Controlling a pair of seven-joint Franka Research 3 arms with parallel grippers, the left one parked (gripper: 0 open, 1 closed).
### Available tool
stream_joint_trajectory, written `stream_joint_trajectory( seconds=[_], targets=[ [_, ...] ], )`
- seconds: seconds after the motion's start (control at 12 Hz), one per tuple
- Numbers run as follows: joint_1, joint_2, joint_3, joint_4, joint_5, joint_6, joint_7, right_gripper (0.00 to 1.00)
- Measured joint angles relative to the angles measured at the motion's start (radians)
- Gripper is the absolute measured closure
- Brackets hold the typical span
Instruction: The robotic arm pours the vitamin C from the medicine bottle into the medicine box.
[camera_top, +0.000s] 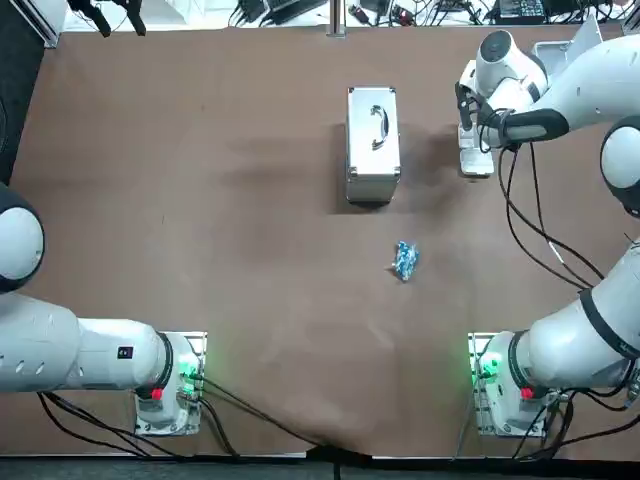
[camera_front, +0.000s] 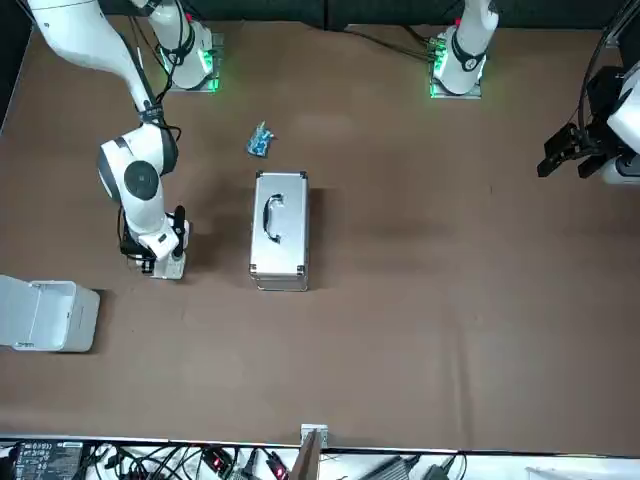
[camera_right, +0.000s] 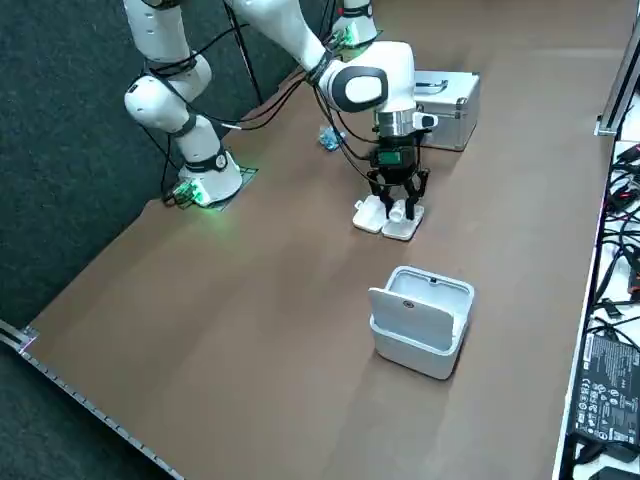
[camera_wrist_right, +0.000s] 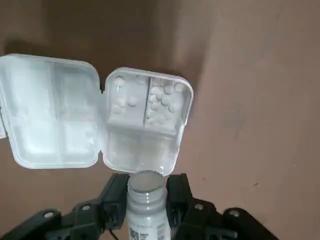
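Now right pincer (camera_wrist_right: 146, 186) grips bottle (camera_wrist_right: 146, 202) over pill box (camera_wrist_right: 140, 150); label (camera_wrist_right: 145, 232) illegible.

R gripper (camera_right: 398, 203) holding bottle (camera_wrist_right: 146, 202) over open med box (camera_wrist_right: 142, 125), R of case (camera_top: 373, 145); packet (camera_top: 405, 260) nearer robot.

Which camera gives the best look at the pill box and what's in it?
The right wrist view: the open pill box fills it, white tablets visible in two compartments. Top, front and right side views show only a small white shape beneath the right gripper, which holds the medicine bottle.
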Motion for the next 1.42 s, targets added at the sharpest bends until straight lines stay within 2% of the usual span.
stream_joint_trajectory(
  seconds=[0.25,0.58,1.42],
  targets=[
    [0.000,0.000,0.001,0.001,-0.017,-0.019,0.019,0.57],
    [0.002,0.000,0.025,0.005,-0.075,-0.059,0.096,0.57],
    [-0.002,0.000,0.034,0.024,-0.087,-0.078,0.141,0.57]
  ],
)
